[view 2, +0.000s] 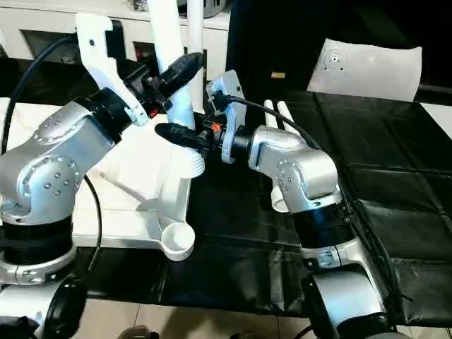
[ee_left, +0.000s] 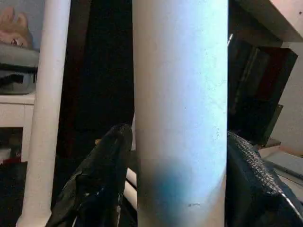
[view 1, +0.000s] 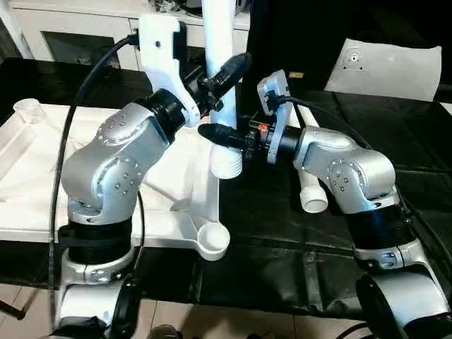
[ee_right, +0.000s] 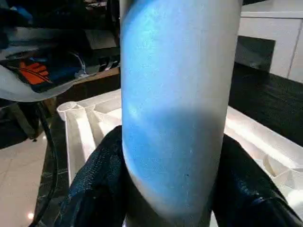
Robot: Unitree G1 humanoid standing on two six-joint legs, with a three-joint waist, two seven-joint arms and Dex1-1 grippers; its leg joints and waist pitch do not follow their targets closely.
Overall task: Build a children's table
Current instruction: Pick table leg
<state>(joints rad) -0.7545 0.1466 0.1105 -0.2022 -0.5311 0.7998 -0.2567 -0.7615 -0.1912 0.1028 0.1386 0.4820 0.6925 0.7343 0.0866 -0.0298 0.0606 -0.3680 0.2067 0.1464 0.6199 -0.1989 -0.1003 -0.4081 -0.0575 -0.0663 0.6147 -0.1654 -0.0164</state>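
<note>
The children's table top (view 1: 42, 212) lies upside down on the black surface, with round sockets at its near right corner (view 1: 213, 240) and far left corner (view 1: 27, 107). A white leg (view 1: 220, 42) is held upright over the top's right rim. Its ribbed lower end (view 1: 227, 167) hangs apart from both sockets. My left gripper (view 1: 224, 76) is shut on the leg higher up, one black finger on each side of the leg (ee_left: 180, 104). My right gripper (view 1: 224, 137) is shut on the same leg (ee_right: 175, 104) just below. Behind them a second leg (view 2: 195, 28) stands upright.
Two more white legs (view 1: 311, 192) lie on the black cloth under my right forearm. A white cushion-like bag (view 1: 388, 67) rests at the back right. A white cabinet (view 1: 70, 35) stands behind the table. The table's front edge runs close to my body.
</note>
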